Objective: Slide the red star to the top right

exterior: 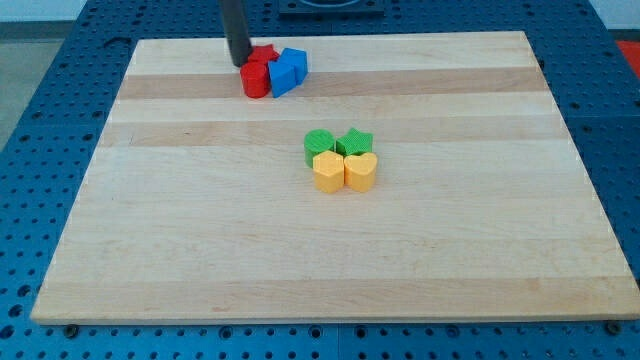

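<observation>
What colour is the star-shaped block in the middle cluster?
Green: the green star, seen in the camera view.

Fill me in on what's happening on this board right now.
A robot arm with a dark rod is pushing blocks on a wooden board. My tip sits at the view's top left, touching the left side of a cluster made of a red star, a red cylinder and two blue blocks. The star is still far from the top right corner. Near the middle, untouched, sit a green cylinder, a green star, a yellow hexagon and a yellow heart.
</observation>
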